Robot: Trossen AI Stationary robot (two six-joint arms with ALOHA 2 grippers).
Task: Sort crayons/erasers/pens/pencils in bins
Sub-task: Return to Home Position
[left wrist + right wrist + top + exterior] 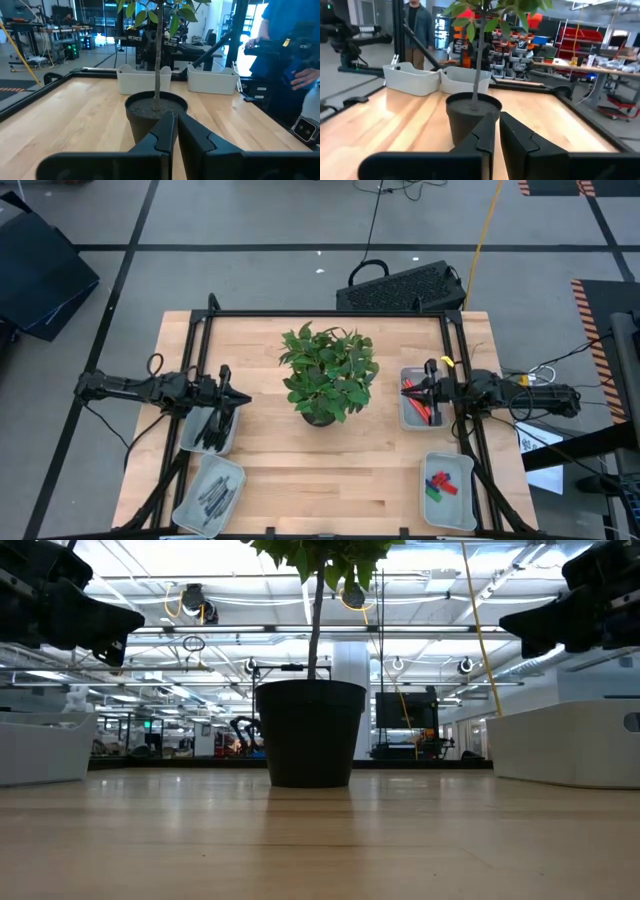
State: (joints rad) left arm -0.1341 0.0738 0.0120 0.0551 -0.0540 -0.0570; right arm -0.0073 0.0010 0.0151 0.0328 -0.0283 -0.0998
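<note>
Nearest: bare wooden table (pixel 330 460), light planks in a black frame.

Centre: potted plant (pixel 328 372), leafy, in a dark round pot; no part of the sorting.

Left arm: left gripper (pixel 232 399) poised above the far-left bin (pixel 186 442), fingers (pixel 160 140) closed to a hairline slit, holding nothing.

Right arm: right gripper (pixel 418 390) poised above the far-right bin (pixel 407 420), fingers (pixel 484 136) likewise pressed nearly together, empty.

Bins, four, pale grey-white, paired at the table's side edges:
- far left: pens (pixel 212 432), slim black sticks.
- near-left bin (pixel 190 515): dark grey sticks (pixel 213 495), kind not clear.
- far right: pencils (pixel 420 406), thin red-orange sticks.
- near-right bin (pixel 464 478): erasers (pixel 440 483), stubby chunks in red, blue and green.

Loose items on the open tabletop: none seen. Sorting judged complete or very nearly so.

Background: a person in blue clothing beyond the table's right side, another beyond its left side.

Risks, judged: closed fingertips dropping into a bin, scattering pens or pencils or nudging the tray toward the table edge; inward swing of either arm brushing foliage and tipping the pot.
</note>
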